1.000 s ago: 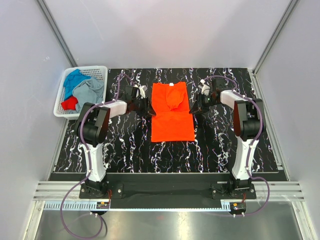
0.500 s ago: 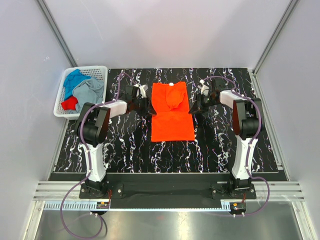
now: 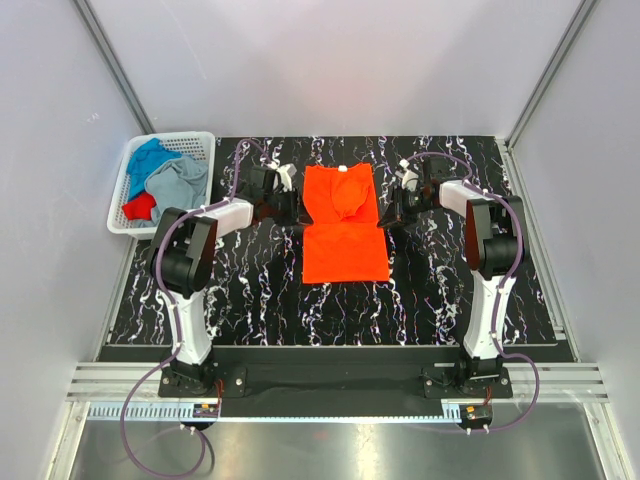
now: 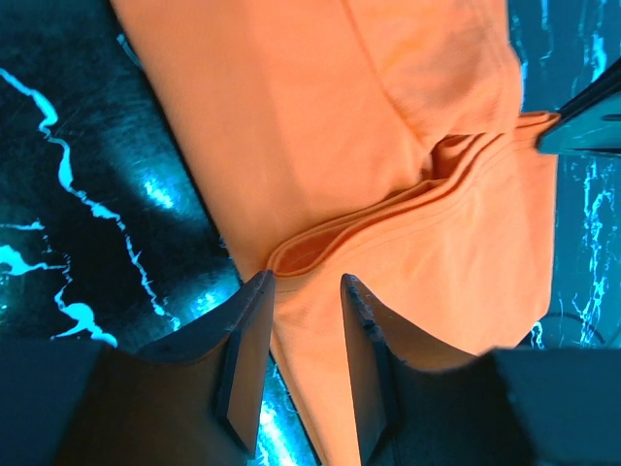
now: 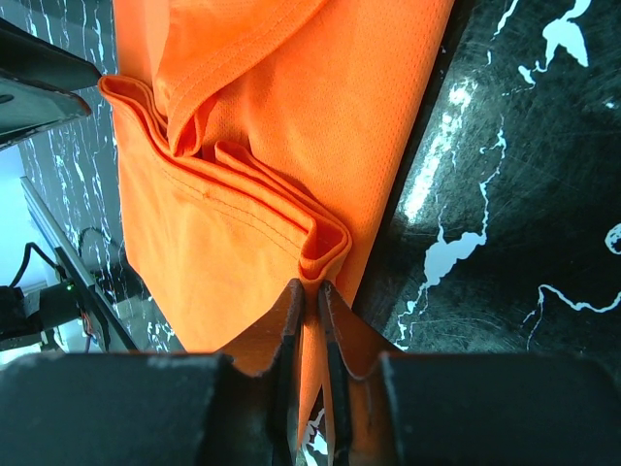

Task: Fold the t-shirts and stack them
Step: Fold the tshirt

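Observation:
A bright orange t-shirt lies partly folded in the middle of the black marbled table, its lower half doubled over with the hem across the middle. My left gripper is at the shirt's left edge. In the left wrist view it is open, its two fingers astride the folded hem of the orange t-shirt with a gap on each side. My right gripper is at the right edge. Seen from the right wrist, it is shut on the layered fold of the orange t-shirt.
A white lattice basket stands at the table's back left corner. It holds a blue t-shirt, a grey t-shirt and a red t-shirt, all crumpled. Grey walls close off the back and both sides.
My right gripper's jaws have closed on the shirt's right edge fold. The left gripper has shifted slightly toward the back along the left edge. The shirt lies as before.

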